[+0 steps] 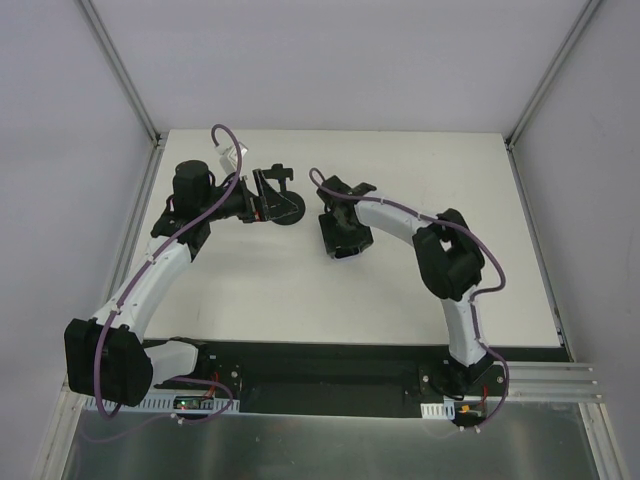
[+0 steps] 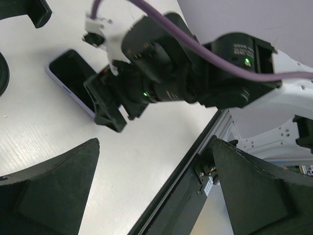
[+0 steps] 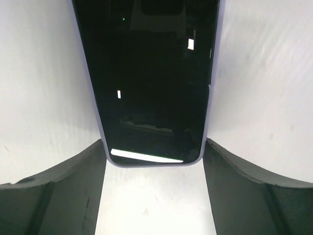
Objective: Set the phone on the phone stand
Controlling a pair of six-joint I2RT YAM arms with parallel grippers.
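Note:
The phone (image 3: 149,83) lies flat on the white table, dark screen up with a pale edge. My right gripper (image 3: 154,147) straddles its near end, and both fingers press on the phone's long sides. In the left wrist view the phone (image 2: 71,76) sticks out from under the right gripper (image 2: 110,110). In the top view the right gripper (image 1: 340,238) covers most of the phone. The phone stand (image 1: 286,203) stands left of it, its disc base low and its forked cradle toward the back. My left gripper (image 1: 252,200) is held high over the stand, its jaws (image 2: 155,142) wide open and empty.
The table's black front edge (image 2: 181,176) runs well in front of the left gripper. The aluminium frame rails (image 1: 125,80) and grey walls enclose the white table (image 1: 400,160) on three sides. A purple cable (image 1: 225,135) loops over the left wrist.

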